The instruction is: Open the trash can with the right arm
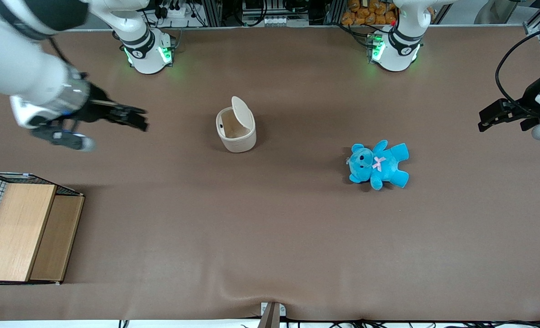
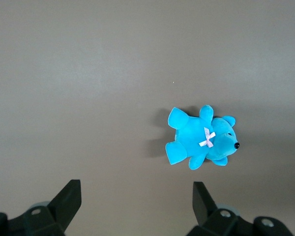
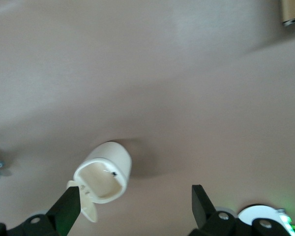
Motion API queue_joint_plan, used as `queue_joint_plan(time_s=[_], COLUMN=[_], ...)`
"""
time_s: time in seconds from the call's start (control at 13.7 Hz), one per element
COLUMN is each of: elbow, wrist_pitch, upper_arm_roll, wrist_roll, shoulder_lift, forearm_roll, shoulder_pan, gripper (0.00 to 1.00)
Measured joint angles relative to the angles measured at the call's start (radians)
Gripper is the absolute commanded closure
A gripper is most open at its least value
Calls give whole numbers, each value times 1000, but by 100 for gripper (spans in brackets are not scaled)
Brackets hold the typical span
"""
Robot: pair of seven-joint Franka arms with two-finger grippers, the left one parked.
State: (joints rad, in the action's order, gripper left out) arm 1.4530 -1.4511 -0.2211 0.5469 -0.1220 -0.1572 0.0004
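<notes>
The cream-white trash can (image 1: 236,132) stands on the brown table with its hinged lid (image 1: 242,110) swung up, so the inside shows. In the right wrist view the trash can (image 3: 104,171) shows its open mouth and the raised lid (image 3: 88,208). My right arm's gripper (image 1: 136,117) hangs above the table, well apart from the can toward the working arm's end. Its fingers (image 3: 69,208) are spread wide with nothing between them.
A blue plush teddy bear (image 1: 378,164) lies on the table toward the parked arm's end; it also shows in the left wrist view (image 2: 201,140). A wooden box with wire mesh (image 1: 21,228) sits near the front camera at the working arm's end.
</notes>
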Motion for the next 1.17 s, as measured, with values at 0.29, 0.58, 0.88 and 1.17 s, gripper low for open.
queue_joint_plan(time_s=[0.29,0.58,0.88,1.17], elbow=[-6,-2,44,64], wrist_pitch=[56,88,89,11], upper_arm_roll=[110,163,264,275], wrist_roll=[-130,-184,-333,-373], shoulder_lift=[79,158,194,191], forearm_roll=[7,45,64,110], shoulder_pan=[-2,-2,-3,-2], gripper=[0,0,0,0])
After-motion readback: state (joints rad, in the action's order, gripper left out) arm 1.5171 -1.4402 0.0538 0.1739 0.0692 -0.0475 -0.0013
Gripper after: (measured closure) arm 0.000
